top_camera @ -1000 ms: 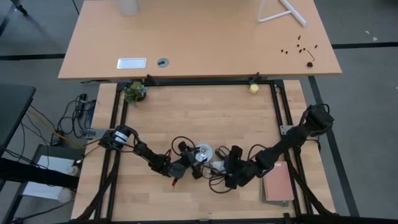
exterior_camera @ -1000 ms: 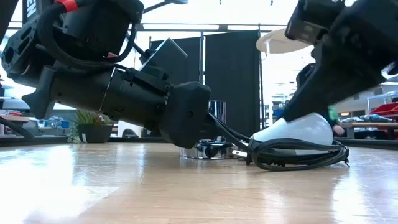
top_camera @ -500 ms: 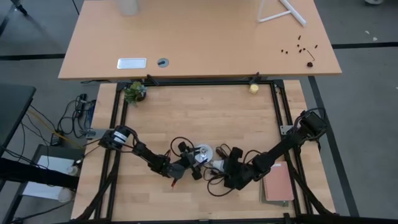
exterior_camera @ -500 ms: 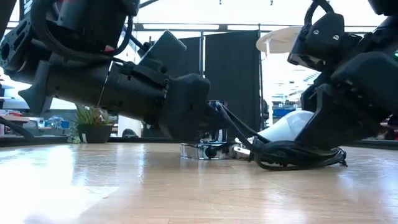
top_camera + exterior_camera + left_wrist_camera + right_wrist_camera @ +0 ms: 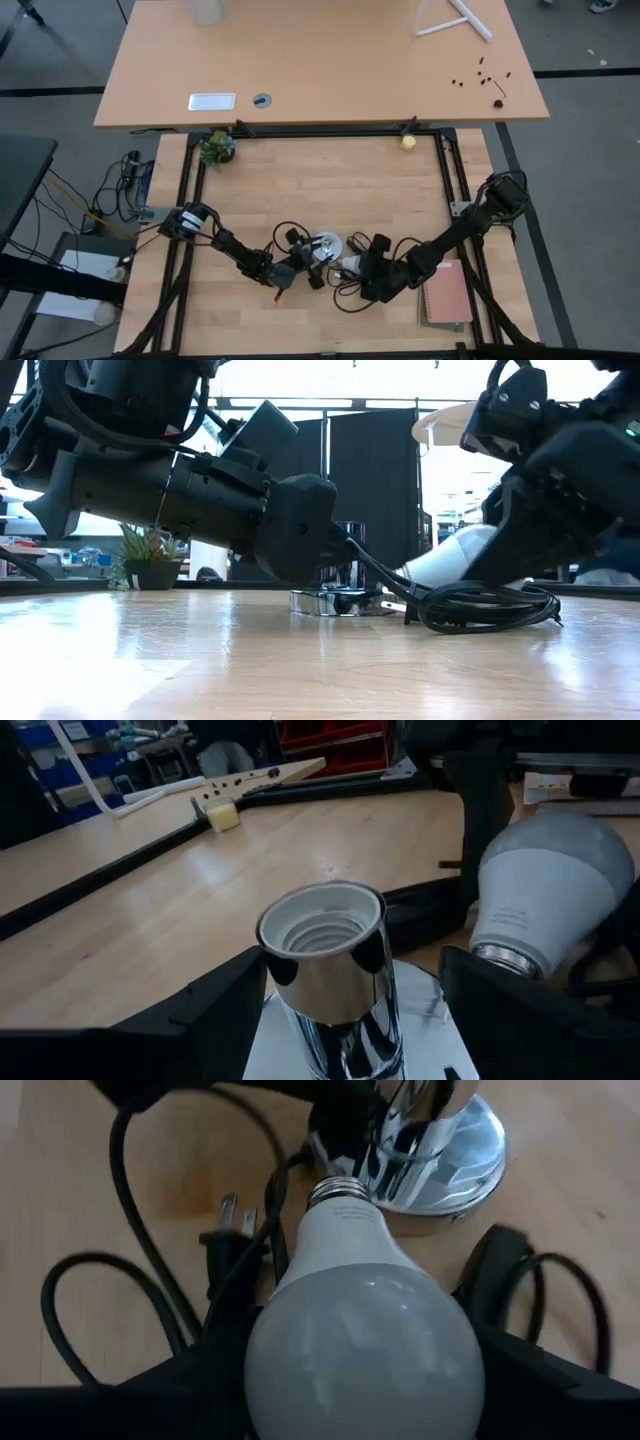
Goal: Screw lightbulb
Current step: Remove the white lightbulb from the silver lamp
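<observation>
The white lightbulb [image 5: 360, 1330] is between the fingers of my right gripper [image 5: 360, 1380], which is shut on it; its grey screw base [image 5: 340, 1188] points at the socket. The chrome socket [image 5: 325, 955] stands upright on its round disc on the wooden table, open mouth up. My left gripper [image 5: 350, 1030] is low over the table and part open around the socket's tube. In the high view the socket [image 5: 325, 244] sits between my left gripper [image 5: 303, 263] and my right gripper [image 5: 360, 268]. The bulb [image 5: 450, 560] is right of the socket [image 5: 342, 575] in the low view. My left gripper has the socket's upright tube between its two fingers, coming in level from the table's left. The socket stands upright with the disc flat on the table. My right gripper pinches the bulb's wide glass globe [image 5: 300, 1380] between its two fingers, coming in low from the table's right. The bulb is tilted, its screw base lower and toward the socket, beside the socket's tube.
A black cord coil [image 5: 485, 608] with a plug [image 5: 228, 1230] lies on the table under and around the bulb. A reddish notebook [image 5: 447, 295] lies near the right edge. A small potted plant [image 5: 215, 147] and a yellowish ball [image 5: 408, 142] sit at the far rail.
My right gripper has come down a little and closed in on the bulb. The bulb is still tilted with its screw base close to the socket.
</observation>
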Available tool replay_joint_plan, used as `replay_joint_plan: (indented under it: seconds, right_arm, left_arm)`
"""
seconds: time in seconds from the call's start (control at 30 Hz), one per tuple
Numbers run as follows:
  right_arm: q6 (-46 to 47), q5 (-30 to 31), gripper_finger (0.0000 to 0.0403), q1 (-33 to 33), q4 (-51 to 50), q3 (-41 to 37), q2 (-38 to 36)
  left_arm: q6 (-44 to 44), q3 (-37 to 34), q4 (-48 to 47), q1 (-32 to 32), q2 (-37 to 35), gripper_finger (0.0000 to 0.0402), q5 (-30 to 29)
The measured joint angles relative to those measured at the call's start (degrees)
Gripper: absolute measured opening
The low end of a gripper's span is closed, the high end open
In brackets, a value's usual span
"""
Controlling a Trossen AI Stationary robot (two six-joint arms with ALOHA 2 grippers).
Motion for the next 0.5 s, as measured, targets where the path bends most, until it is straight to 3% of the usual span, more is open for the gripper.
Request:
replay_joint_plan:
  seconds: [0.3,0.5]
  right_arm:
    - [-2.19,1.85,0.0286,-3.46,-8.67,0.02,-8.06]
    - [3.84,7.67,0.0288,-6.73,-22.08,0.02,-13.78]
  left_arm:
    - [5.6,0.02,4.28,-1.99,-0.07,0.03,-5.56]
    - [4.5,0.04,4.66,-2.11,-0.8,0.03,-6.37]
